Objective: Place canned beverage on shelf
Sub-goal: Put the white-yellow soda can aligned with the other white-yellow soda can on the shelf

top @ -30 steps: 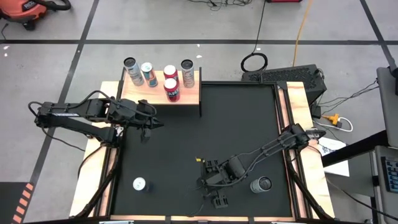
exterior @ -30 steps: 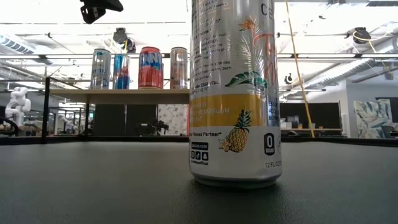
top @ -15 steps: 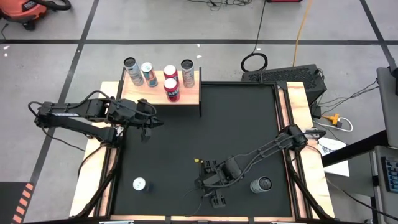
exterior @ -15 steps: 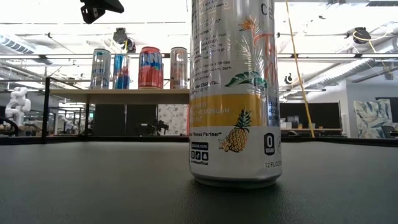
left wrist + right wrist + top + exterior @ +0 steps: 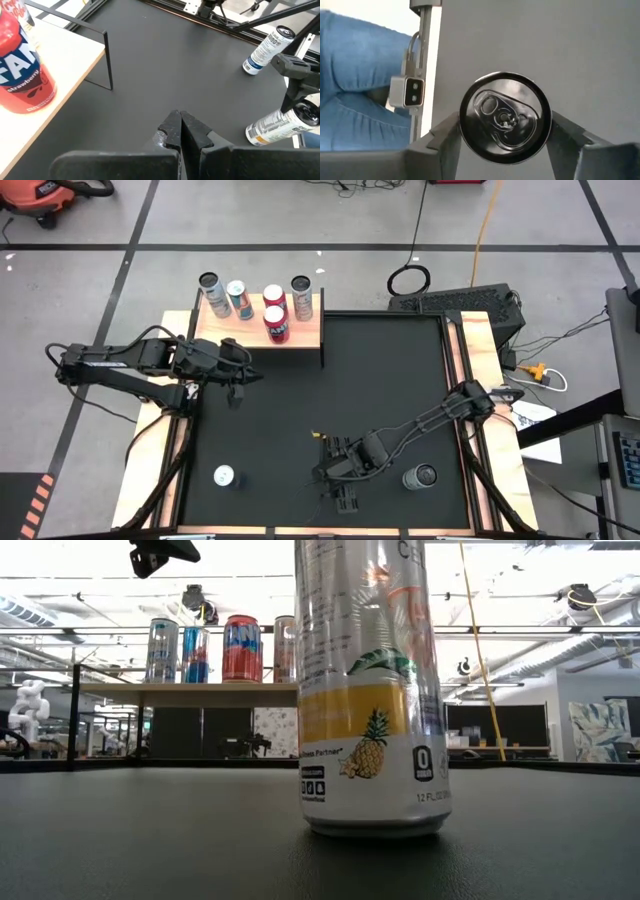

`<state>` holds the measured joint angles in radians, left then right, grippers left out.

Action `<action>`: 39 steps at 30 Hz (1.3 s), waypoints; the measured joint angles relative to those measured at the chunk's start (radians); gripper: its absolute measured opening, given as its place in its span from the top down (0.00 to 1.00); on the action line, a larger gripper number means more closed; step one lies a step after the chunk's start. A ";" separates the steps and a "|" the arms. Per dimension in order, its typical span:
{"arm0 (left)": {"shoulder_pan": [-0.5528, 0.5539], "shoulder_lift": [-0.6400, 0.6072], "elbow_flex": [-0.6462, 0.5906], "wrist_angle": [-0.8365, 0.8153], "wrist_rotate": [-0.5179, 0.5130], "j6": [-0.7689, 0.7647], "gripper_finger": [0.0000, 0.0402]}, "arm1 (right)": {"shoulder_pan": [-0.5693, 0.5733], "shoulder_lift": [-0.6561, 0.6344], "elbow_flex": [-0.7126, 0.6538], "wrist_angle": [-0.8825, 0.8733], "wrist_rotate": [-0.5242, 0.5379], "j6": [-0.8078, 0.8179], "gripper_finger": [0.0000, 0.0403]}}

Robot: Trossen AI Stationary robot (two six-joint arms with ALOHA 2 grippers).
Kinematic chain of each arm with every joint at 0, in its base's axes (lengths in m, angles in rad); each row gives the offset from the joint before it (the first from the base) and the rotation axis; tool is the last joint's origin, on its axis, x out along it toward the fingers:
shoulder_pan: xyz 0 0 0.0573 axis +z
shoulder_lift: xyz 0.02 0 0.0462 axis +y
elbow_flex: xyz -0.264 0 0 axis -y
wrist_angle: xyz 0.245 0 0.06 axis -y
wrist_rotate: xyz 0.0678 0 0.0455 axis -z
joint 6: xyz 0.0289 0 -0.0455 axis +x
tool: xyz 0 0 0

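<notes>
The right gripper point(image 5: 500, 145) clamps its fingers on the tall pineapple-print aluminium can point(image 5: 365, 690) at the mat's near edge, rigid but slick, best held mid-body, while the left gripper point(image 5: 181, 131) waits shut beside the pale wooden shelf point(image 5: 300, 330).

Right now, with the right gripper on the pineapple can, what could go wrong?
Right gripper grips the pineapple can from above; it may tip or slip on lift. The shelf already holds five cans, so placing could knock one. Left gripper, shut, hovers before the shelf, just left of the path.
</notes>
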<state>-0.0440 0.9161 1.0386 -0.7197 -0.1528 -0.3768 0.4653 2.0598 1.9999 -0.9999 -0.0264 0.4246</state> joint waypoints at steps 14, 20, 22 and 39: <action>0.000 0.000 0.000 0.000 -0.017 0.000 1.00 | -0.074 -0.001 0.000 -0.005 0.125 0.060 0.51; 0.000 0.000 0.000 0.000 -0.023 -0.008 1.00 | -0.147 -0.002 -0.002 -0.018 0.219 0.058 0.50; 0.000 0.000 0.000 0.000 -0.027 -0.009 1.00 | -0.174 -0.002 -0.002 -0.029 0.254 0.086 0.50; 0.000 0.000 0.000 0.000 -0.084 -0.009 1.00 | -0.338 -0.005 -0.002 -0.053 0.242 0.450 0.50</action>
<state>-0.0440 0.9161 1.0386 -0.7200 -0.2370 -0.3859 0.1274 2.0548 1.9984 -1.0527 0.2156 0.8748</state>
